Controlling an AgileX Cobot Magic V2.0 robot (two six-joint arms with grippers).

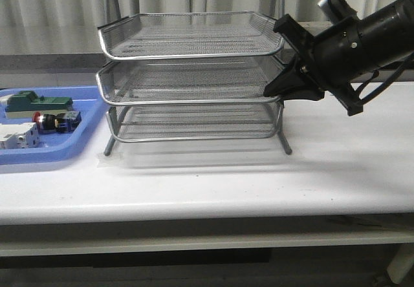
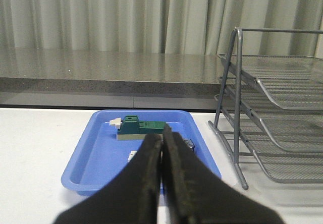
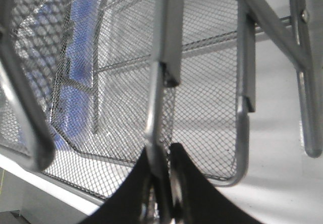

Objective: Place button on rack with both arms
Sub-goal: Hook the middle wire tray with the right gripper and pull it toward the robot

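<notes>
The button (image 1: 49,120), with a red head and black body, lies in the blue tray (image 1: 45,155) at the left. In the left wrist view my fingers hide part of it. The three-tier wire-mesh rack (image 1: 187,61) stands mid-table and also shows in the left wrist view (image 2: 282,98). My right gripper (image 1: 268,92) reaches in from the right to the rack's right side at the middle tier. In the right wrist view it (image 3: 160,151) is shut on a silver rim wire of the rack (image 3: 202,108). My left gripper (image 2: 161,139) is shut and empty, in front of the tray.
A green block (image 1: 35,101) and a white breaker (image 1: 16,135) lie in the blue tray with the button. The green block also shows in the left wrist view (image 2: 139,127). A grey ledge and curtains run behind the table.
</notes>
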